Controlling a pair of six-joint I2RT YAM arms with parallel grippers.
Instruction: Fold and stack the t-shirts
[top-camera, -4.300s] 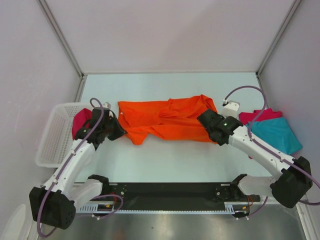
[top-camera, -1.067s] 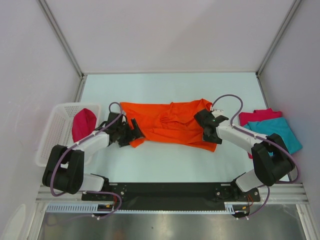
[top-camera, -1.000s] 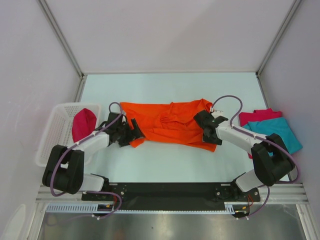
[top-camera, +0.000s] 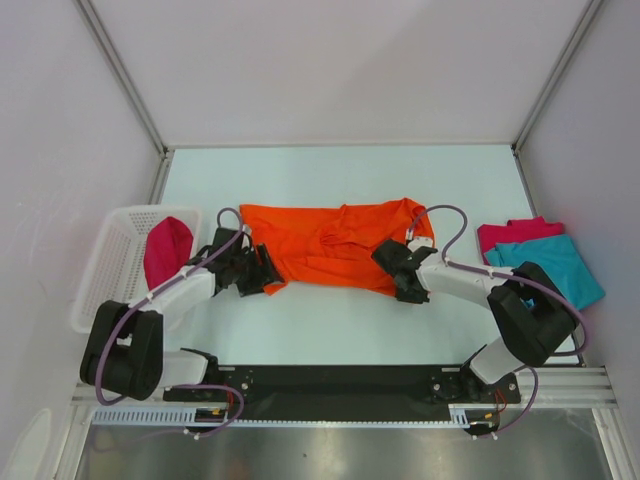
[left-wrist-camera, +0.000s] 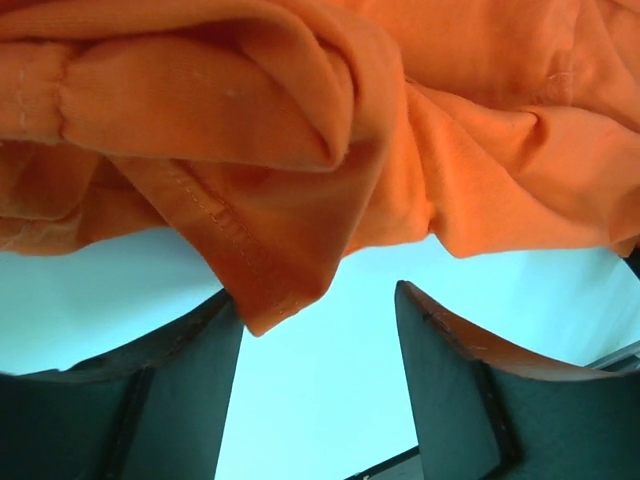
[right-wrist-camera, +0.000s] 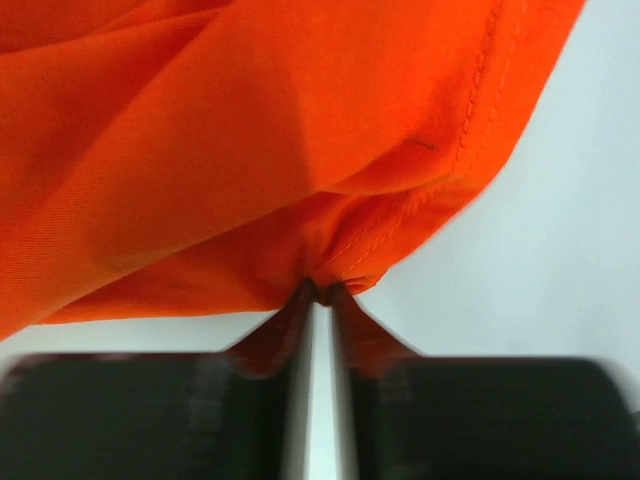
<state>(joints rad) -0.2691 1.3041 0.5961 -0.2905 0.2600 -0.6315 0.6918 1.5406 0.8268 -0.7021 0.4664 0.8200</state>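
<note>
Right wrist view: my right gripper (right-wrist-camera: 320, 292) pinches a puckered, stitched hem of the soft orange t-shirt (right-wrist-camera: 250, 150); left wrist view: my left gripper (left-wrist-camera: 315, 300) stands spread around a dangling fold.

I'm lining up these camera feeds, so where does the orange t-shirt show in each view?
Top external: orange t-shirt spread across the middle of the table.
Left wrist: fills the top, a hemmed corner hanging inside the open left gripper.
Right wrist: fills the top, its edge pinched by the right gripper.
Shared landmark: the pale table under the shirt.
</note>
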